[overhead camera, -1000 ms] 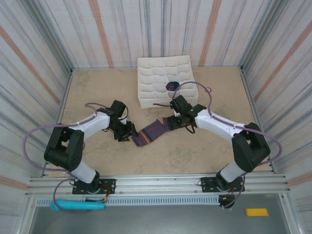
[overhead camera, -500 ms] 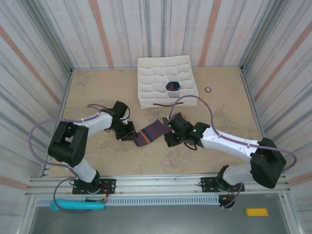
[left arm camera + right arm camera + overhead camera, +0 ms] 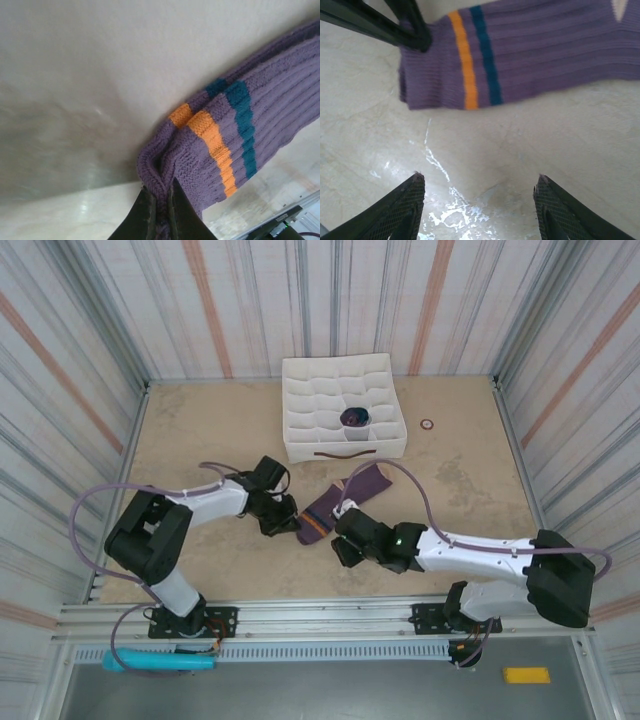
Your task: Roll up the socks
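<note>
The purple socks (image 3: 345, 500) lie flat on the tan table, running diagonally from the centre up to the right. Orange and teal stripes cross their near-left end (image 3: 235, 130), where two layers lie one on the other. My left gripper (image 3: 287, 520) is shut on the edge of that end, the knit pinched between its dark fingertips (image 3: 161, 200). My right gripper (image 3: 345, 543) hovers just in front of the socks, open, with bare table between its fingers (image 3: 479, 181). In the right wrist view the striped end (image 3: 470, 60) lies ahead, with the left gripper's fingers (image 3: 395, 25) on its corner.
A white fabric organiser (image 3: 340, 405) with many cells stands at the back centre, and one cell holds a dark rolled bundle (image 3: 355, 417). A small ring (image 3: 427, 424) lies to its right. Striped walls enclose the table on three sides.
The left gripper has shut on the striped end and moved right with it. The right arm has swung from the socks' far end to the near side, its jaws narrowing. The socks shifted right.
</note>
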Available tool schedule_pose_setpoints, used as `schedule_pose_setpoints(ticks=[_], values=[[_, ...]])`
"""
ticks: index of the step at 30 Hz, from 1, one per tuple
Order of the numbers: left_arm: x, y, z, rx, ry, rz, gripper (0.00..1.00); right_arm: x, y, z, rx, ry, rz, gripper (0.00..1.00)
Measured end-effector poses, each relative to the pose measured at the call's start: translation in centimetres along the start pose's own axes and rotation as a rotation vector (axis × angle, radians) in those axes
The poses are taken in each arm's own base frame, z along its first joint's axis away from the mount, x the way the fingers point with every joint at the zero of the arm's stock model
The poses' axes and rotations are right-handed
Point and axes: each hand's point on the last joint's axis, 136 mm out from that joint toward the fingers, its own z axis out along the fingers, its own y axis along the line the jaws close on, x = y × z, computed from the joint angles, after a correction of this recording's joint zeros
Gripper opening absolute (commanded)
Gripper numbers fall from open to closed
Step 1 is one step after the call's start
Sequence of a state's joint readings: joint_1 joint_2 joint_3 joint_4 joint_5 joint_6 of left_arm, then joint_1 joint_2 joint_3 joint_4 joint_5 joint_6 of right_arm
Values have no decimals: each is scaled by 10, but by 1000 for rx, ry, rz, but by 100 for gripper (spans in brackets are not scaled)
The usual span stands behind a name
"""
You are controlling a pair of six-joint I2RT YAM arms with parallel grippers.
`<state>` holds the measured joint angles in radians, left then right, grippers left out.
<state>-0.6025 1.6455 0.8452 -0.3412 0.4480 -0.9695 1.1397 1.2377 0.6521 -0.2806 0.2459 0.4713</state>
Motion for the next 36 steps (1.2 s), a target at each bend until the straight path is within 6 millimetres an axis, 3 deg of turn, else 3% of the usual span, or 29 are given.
schedule_pose_setpoints(ticks=[9, 16, 24, 33, 36], values=[[40, -35, 25, 83, 43, -88, 0, 16, 8, 3, -47, -48, -34, 58], [43, -45, 36, 116, 89, -139, 0, 22, 11, 11, -62, -53, -81, 60], [42, -48, 35, 114, 92, -143, 0, 34, 13, 34, -16, -20, -166, 59], [44, -44, 35, 98, 97, -149, 0, 29, 14, 45, 78, -38, -241, 40], [44, -44, 35, 97, 98, -149, 0, 27, 12, 47, 102, -45, -250, 26]])
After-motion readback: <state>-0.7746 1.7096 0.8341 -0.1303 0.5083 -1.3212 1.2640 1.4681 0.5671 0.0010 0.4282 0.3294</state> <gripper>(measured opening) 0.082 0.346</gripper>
